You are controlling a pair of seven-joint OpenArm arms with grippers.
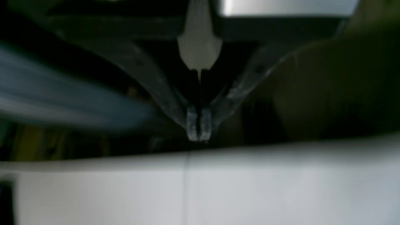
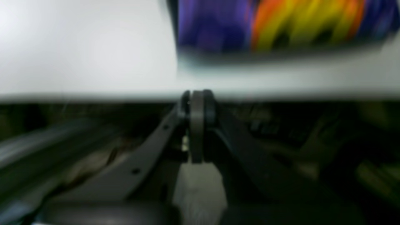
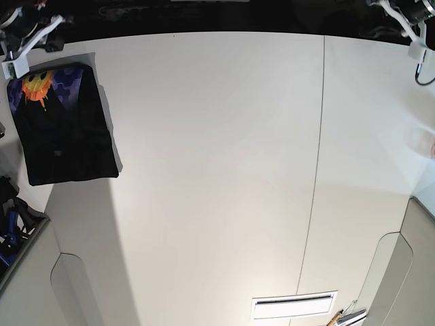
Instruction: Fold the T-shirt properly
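Note:
The T-shirt [image 3: 64,132] lies folded into a black rectangle at the table's far left, with its orange and purple print [image 3: 41,85] showing at the top end. In the right wrist view the print [image 2: 281,25] lies just beyond my right gripper [image 2: 197,97], which is shut and empty above the table edge, apart from the cloth. My left gripper [image 1: 199,128] is shut and empty, held over the table's edge at the opposite side; the shirt does not show in its view. Both wrist views are blurred.
The white table [image 3: 217,170] has a seam [image 3: 316,170] running down its right part. My right arm [image 3: 30,37] is at the top left corner and my left arm [image 3: 408,20] at the top right. A white vent plate [image 3: 293,305] sits near the front edge.

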